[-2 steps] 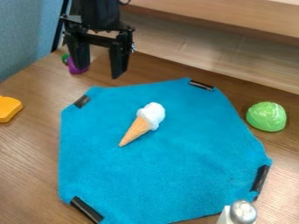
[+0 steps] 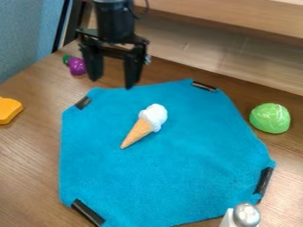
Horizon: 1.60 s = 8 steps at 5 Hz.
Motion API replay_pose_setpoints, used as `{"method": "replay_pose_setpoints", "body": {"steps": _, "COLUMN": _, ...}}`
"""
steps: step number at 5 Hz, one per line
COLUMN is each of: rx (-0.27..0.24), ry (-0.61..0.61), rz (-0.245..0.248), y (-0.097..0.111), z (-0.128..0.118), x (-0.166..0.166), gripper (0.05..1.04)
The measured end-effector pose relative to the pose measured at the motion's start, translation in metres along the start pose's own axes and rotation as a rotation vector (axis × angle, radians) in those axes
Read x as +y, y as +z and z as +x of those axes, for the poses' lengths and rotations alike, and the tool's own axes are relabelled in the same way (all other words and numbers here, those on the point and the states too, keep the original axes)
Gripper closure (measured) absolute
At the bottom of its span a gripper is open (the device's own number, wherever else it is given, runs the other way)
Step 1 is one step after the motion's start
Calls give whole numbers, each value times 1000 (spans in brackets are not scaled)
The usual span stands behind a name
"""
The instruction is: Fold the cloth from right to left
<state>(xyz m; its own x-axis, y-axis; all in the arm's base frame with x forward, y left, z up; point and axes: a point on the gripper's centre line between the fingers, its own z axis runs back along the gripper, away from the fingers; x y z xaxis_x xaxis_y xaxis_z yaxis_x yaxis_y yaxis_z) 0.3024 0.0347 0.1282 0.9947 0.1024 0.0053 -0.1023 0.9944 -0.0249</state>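
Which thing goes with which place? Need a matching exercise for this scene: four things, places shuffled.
Things:
1. cone
2. gripper
3. green ball
4. orange piece

Places:
a. on the table, at the view's left edge
b. lying on the cloth
c. to the right of the cloth, near its edge
d. in the view's upper left, fingers apart

Pairs: 1-b, 2-d, 3-c, 4-a

Frame's left edge crops a smooth orange object (image 2: pixel 8 110), left of the black two-finger tool (image 2: pixel 111 84); well below the tool, the bottom edge cuts off a silver-domed white object (image 2: pixel 246 216) and the blue fabric cloth (image 2: pixel 172 173).
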Motion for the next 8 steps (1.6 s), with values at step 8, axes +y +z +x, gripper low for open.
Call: {"method": "replay_pose_setpoints", "body": {"steps": 8, "rx": -17, "ry": -257, "rz": -54, "y": -80, "z": 9, "x": -211, "gripper": 84}}
